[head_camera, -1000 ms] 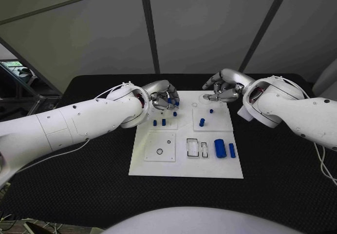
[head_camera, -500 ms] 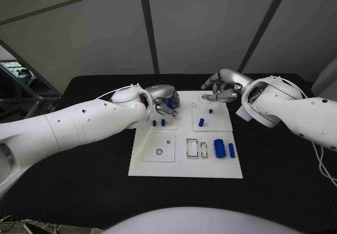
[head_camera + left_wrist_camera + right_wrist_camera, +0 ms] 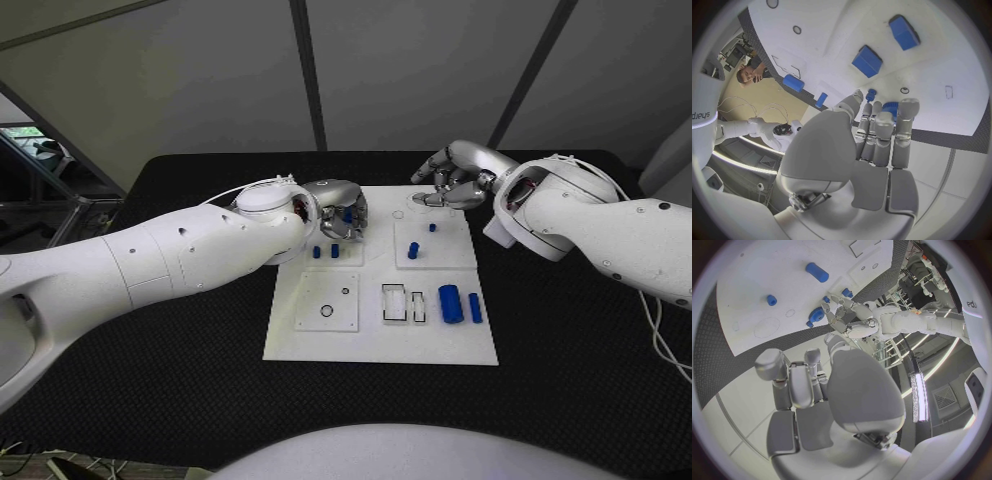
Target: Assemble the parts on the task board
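Left hand is by a blue part at the task board's eleven o'clock corner, grip unclear (right hand, part open and empty, hovers at one o'clock).

- Left hand at the task board's far left corner: fingers visible, grip can't be told.
- Blue part behind left fingers in wrist view, mostly covered; contact unclear.
- Right hand at the board's far edge: fingers curled, what's beneath hidden.
- Small marks on the board's near left plate too small to tell.
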Controlling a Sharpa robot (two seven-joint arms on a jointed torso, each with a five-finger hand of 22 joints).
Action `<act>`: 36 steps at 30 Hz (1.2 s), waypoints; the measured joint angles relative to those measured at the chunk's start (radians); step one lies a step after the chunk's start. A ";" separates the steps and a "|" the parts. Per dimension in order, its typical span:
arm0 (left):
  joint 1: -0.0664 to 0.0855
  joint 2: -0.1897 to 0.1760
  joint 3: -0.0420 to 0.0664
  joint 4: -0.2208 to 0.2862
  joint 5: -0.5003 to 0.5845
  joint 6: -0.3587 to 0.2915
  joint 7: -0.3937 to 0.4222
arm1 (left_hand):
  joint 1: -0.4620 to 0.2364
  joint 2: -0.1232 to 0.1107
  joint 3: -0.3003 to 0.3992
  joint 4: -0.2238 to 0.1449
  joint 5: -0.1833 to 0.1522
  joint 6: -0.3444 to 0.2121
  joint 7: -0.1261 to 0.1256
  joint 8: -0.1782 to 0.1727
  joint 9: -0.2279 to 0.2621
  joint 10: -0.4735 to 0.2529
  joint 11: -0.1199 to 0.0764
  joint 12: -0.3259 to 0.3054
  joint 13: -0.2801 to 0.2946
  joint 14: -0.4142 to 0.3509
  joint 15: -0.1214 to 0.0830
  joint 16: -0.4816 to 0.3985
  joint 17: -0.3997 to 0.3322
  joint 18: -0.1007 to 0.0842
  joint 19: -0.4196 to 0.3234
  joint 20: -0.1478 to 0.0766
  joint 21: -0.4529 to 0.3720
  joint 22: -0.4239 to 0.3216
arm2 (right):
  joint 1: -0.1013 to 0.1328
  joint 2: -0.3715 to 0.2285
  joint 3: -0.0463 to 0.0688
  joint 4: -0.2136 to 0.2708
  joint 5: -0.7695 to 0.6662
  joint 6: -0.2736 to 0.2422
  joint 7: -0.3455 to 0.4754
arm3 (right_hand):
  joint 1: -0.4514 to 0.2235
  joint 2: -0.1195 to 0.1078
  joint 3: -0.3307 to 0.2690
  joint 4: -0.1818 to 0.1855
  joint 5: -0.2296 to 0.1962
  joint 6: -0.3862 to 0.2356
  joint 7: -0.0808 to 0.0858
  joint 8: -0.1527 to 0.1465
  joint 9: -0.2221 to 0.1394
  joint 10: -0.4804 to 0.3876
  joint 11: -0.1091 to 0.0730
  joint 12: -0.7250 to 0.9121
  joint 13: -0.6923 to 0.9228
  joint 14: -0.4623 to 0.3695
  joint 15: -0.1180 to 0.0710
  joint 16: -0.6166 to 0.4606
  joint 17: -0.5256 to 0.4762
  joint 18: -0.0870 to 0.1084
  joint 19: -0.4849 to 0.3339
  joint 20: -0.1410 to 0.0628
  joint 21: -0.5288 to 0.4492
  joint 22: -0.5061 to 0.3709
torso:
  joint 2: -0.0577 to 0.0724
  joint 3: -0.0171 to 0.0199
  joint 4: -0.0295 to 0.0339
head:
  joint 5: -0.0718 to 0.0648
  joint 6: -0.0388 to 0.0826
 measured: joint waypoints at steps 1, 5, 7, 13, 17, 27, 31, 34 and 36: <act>0.000 0.001 0.000 -0.002 -0.001 0.001 -0.001 | 0.000 0.000 0.003 -0.001 0.000 0.003 0.003 -0.003 0.000 0.003 0.000 0.000 -0.001 0.000 0.000 0.004 0.001 0.000 0.000 0.000 0.004 0.004 | 0.000 0.000 0.000 0.000 0.000 0.000 0.000 | 0.000 0.000 0.004 -0.001 0.000 0.000 0.000 0.001 0.000 0.000 0.000 0.000 0.000 0.000 0.000 0.000 0.000 0.000 0.000 0.000 0.000 0.000 | 0.000 -0.0001 0.0001 | 0.000 0.000; -0.002 0.006 0.000 -0.011 -0.005 0.003 -0.003 | 0.004 0.004 0.020 -0.006 0.000 0.008 0.001 -0.008 -0.004 0.012 -0.002 -0.005 -0.007 0.004 -0.004 0.008 0.003 0.000 0.009 -0.002 0.016 0.016 | 0.000 0.001 0.000 0.000 0.000 0.000 0.000 | 0.000 0.000 0.007 -0.001 0.000 0.000 0.000 0.005 0.000 0.000 0.000 0.000 0.000 0.000 0.000 0.000 -0.001 0.000 0.000 0.000 0.000 0.000 | 0.000 -0.0003 0.0010 | -0.001 -0.001; -0.002 0.008 0.000 -0.015 -0.006 0.004 -0.003 | 0.011 0.010 0.032 -0.010 0.004 0.011 0.003 -0.011 -0.007 0.019 -0.005 -0.010 -0.009 0.004 -0.004 0.012 0.001 0.000 0.009 -0.002 0.016 0.021 | 0.000 0.002 0.000 0.000 0.000 0.000 0.000 | 0.000 0.000 0.007 -0.001 0.000 0.000 0.000 0.005 0.000 0.000 0.000 0.000 0.000 0.000 0.000 0.000 -0.001 0.000 0.000 0.000 0.000 0.000 | 0.000 -0.0003 0.0010 | 0.000 -0.001; -0.004 0.012 0.000 -0.024 -0.008 0.005 -0.003 | 0.020 0.009 0.052 -0.020 0.004 0.018 0.003 -0.017 -0.010 0.028 -0.004 -0.016 -0.015 0.007 -0.007 0.015 -0.001 0.000 0.012 -0.005 0.031 0.033 | 0.000 0.003 0.000 0.000 0.000 0.000 0.000 | 0.000 0.000 0.007 -0.001 0.000 0.000 0.000 0.005 0.000 0.000 0.000 0.000 0.000 0.000 0.000 0.000 -0.001 0.000 0.000 0.000 0.000 0.000 | 0.000 0.0000 0.0010 | 0.000 -0.001; -0.004 0.015 0.000 -0.027 -0.009 0.006 -0.003 | 0.020 0.009 0.063 -0.023 0.004 0.022 0.000 -0.023 -0.013 0.035 -0.004 -0.016 -0.018 0.007 -0.007 0.021 0.001 0.000 0.012 -0.005 0.040 0.042 | 0.000 0.004 0.000 -0.001 0.000 0.000 0.000 | 0.000 0.000 0.007 -0.001 -0.001 0.000 0.000 0.005 0.000 0.000 0.000 0.000 0.000 0.000 0.000 0.000 -0.001 0.000 0.000 0.000 0.000 0.000 | 0.000 0.0000 0.0010 | 0.000 -0.002; -0.007 0.022 0.000 -0.036 -0.011 0.010 -0.002 | 0.020 0.009 0.073 -0.027 0.004 0.025 0.003 -0.027 -0.015 0.041 -0.005 -0.021 -0.021 0.014 -0.007 0.027 0.003 -0.001 0.016 -0.009 0.046 0.050 | 0.000 0.005 0.000 -0.001 0.000 0.000 0.000 | 0.000 0.000 0.007 -0.001 0.003 0.000 0.000 0.005 0.000 0.000 0.000 0.000 0.000 0.000 0.000 0.000 -0.001 0.000 0.000 0.000 0.000 0.000 | 0.000 0.0002 0.0009 | -0.001 -0.004; -0.007 0.025 0.001 -0.039 -0.011 0.011 -0.001 | 0.020 0.009 0.080 -0.028 0.004 0.025 0.004 -0.027 -0.016 0.042 -0.004 -0.025 -0.023 0.014 -0.007 0.027 -0.003 -0.001 0.016 -0.009 0.046 0.050 | 0.000 0.006 0.000 -0.001 0.000 0.000 0.000 | 0.000 0.000 0.007 -0.001 0.003 0.000 0.000 0.005 0.000 0.000 0.000 0.000 0.000 0.000 0.000 0.000 -0.001 0.000 0.000 0.000 0.000 0.000 | 0.000 0.0002 0.0009 | -0.001 -0.004; -0.007 0.026 0.001 -0.040 -0.011 0.011 0.000 | 0.020 0.009 0.086 -0.030 0.004 0.032 0.003 -0.031 -0.018 0.042 -0.004 -0.026 -0.025 0.014 -0.007 0.027 -0.003 -0.001 0.016 -0.009 0.046 0.053 | 0.000 0.006 0.000 -0.001 0.000 0.000 0.000 | 0.000 0.000 0.007 -0.001 0.003 0.000 0.000 0.005 0.000 0.000 0.000 0.000 0.000 0.000 0.000 0.000 -0.001 0.000 0.000 0.000 0.000 0.000 | 0.000 0.0002 0.0009 | -0.001 -0.005; -0.007 0.026 0.001 -0.040 -0.011 0.011 0.000 | 0.020 0.009 0.094 -0.033 0.004 0.036 0.008 -0.031 -0.018 0.051 -0.005 -0.031 -0.026 0.014 -0.007 0.027 -0.004 -0.001 0.016 -0.009 0.052 0.058 | 0.000 0.006 0.000 -0.001 0.000 0.000 0.000 | 0.000 0.000 0.007 -0.001 0.003 0.000 0.000 0.005 0.000 0.000 0.000 0.000 0.000 0.000 0.000 0.000 -0.001 0.000 0.000 0.000 0.000 0.000 | 0.000 0.0002 0.0008 | -0.001 -0.005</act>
